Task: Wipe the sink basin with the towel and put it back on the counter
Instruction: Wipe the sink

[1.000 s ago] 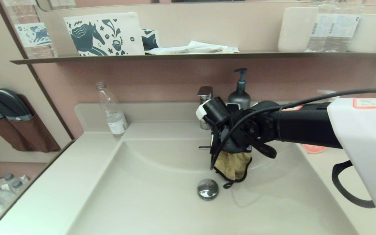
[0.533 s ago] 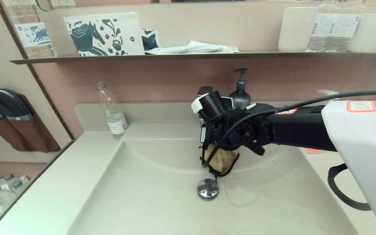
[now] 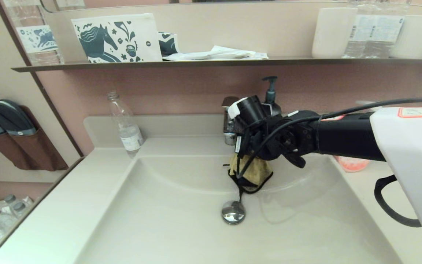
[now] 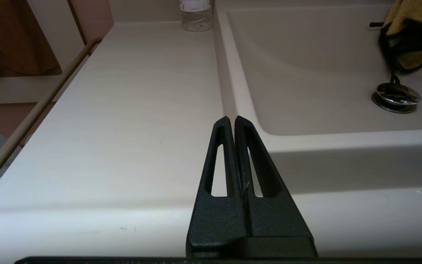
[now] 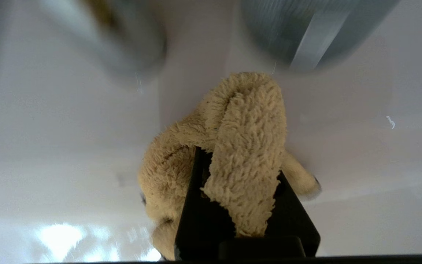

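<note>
The mustard-yellow towel [image 3: 252, 172] with black edging is bunched against the back slope of the cream-white sink basin [image 3: 181, 220], just behind the chrome drain plug [image 3: 233, 212]. My right gripper [image 3: 249, 161] is shut on the towel [image 5: 244, 146], pressing it to the basin wall below the faucet. Its black loop hangs toward the plug. In the left wrist view the towel [image 4: 412, 25] shows at the far side of the basin. My left gripper [image 4: 232, 121] is shut and empty, parked over the counter [image 4: 123, 110] at the basin's left front corner.
A clear plastic bottle [image 3: 125, 124] stands on the counter at the back left. The chrome faucet [image 3: 229, 121] and a dark pump dispenser [image 3: 269, 99] rise behind my right wrist. A pink item [image 3: 352, 164] sits on the right counter. A dark wall shelf [image 3: 196, 63] carries cups and pouches.
My right gripper has swept the towel from right of the drain plug leftward and up the basin's back wall toward the faucet. The left arm has stayed still.
</note>
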